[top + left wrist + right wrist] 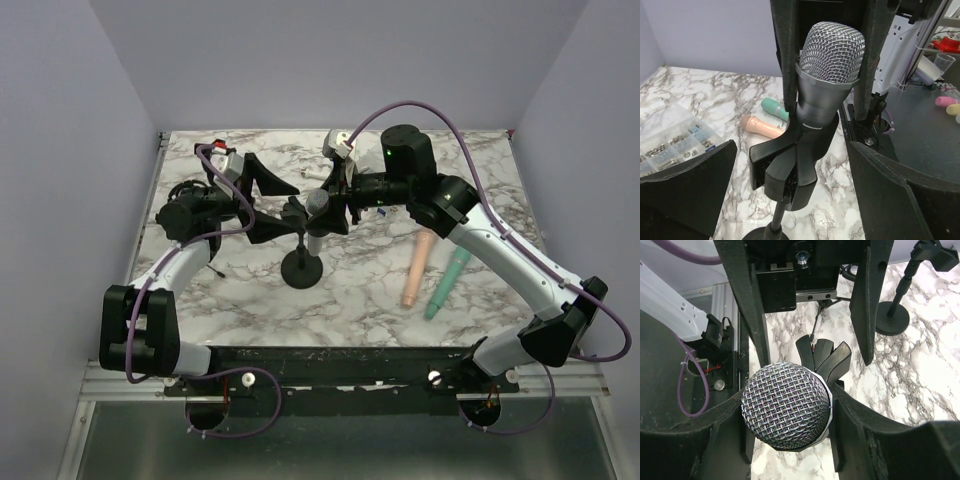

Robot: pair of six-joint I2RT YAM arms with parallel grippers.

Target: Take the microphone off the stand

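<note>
Snugly squeezed by the right gripper (330,205), with the left gripper (285,205) spread wide, sitting in the stand (790,170) halfway between the side edges of the counter (380,290): microphone (825,80), likely hard, smooth, top-heavy, so hold the body, not the wire head.

Arms (500,240) blk/wht w/ purple cables (410,103), blk jaws.

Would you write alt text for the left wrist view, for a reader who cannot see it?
A silver-meshed microphone sits in a black stand clip, the right gripper's fingers hugging its head. The left gripper is open below it; a pink object and a teal object lie on the marble table behind.
</note>
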